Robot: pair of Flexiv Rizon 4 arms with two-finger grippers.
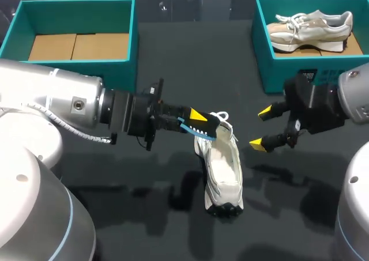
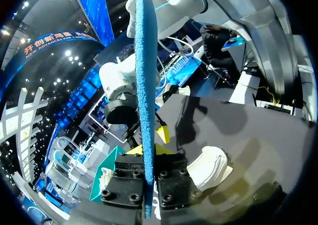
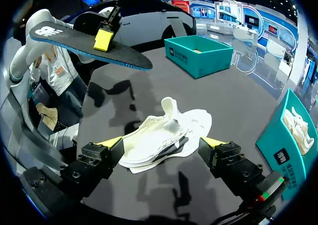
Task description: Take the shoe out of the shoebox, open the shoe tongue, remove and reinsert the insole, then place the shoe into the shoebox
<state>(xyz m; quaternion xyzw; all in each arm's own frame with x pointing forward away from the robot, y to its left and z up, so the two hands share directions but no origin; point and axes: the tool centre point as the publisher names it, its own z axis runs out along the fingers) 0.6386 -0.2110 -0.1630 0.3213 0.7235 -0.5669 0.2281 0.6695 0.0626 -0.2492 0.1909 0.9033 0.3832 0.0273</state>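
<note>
A white shoe (image 1: 223,170) lies on the black table, heel toward the front edge, its tongue and laces (image 1: 221,118) raised. Just above its toe end my left gripper (image 1: 199,120) is shut on the dark insole with a blue underside (image 1: 198,132), held clear of the shoe. In the left wrist view the insole (image 2: 145,101) stands edge-on between the fingers of the left gripper (image 2: 149,151), the shoe (image 2: 212,166) below. My right gripper (image 1: 261,128) hangs open to the shoe's right. Its wrist view shows the shoe (image 3: 166,133) ahead of the right gripper (image 3: 160,145) and the insole (image 3: 84,45) held above.
A teal shoebox (image 1: 124,7) with a bare cardboard floor stands at the back left. Another teal box (image 1: 262,48) at the back right holds a beige shoe (image 1: 311,27). Both appear in the right wrist view, the bare-floored box (image 3: 198,56) and the box with the beige shoe (image 3: 280,145).
</note>
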